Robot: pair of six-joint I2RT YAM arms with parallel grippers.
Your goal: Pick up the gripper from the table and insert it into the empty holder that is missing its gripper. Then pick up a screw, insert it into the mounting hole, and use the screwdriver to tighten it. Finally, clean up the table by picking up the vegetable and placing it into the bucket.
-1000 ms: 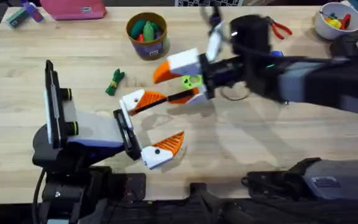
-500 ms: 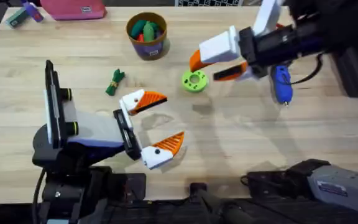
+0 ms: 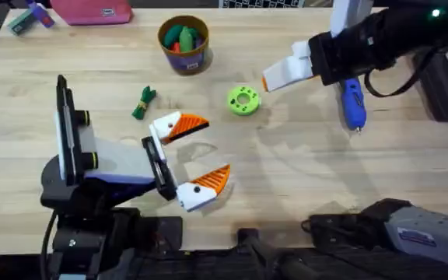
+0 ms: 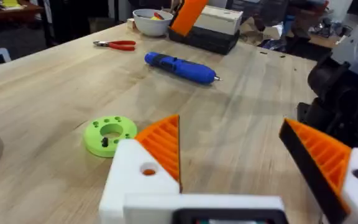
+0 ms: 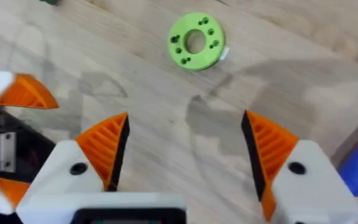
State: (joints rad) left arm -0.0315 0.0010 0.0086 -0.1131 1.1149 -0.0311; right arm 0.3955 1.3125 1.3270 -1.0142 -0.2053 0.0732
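Judging progress early | your left gripper [image 3: 185, 159] and right gripper [image 5: 185, 155] gape wide, empty | vegetable [image 3: 143, 102] upper left, outside bucket [image 3: 183, 45] | screwdriver [image 3: 352, 101] untouched, right.

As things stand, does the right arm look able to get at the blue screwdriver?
Probably yes. The right gripper hangs open just beside the screwdriver, which lies flat on bare table with nothing on it. The green disc lies on the gripper's other side, out of the way.

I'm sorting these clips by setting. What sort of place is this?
Probably a robotics lab or workshop: a wooden workbench with a blue electric screwdriver, red-handled pliers, and cluttered desks behind.
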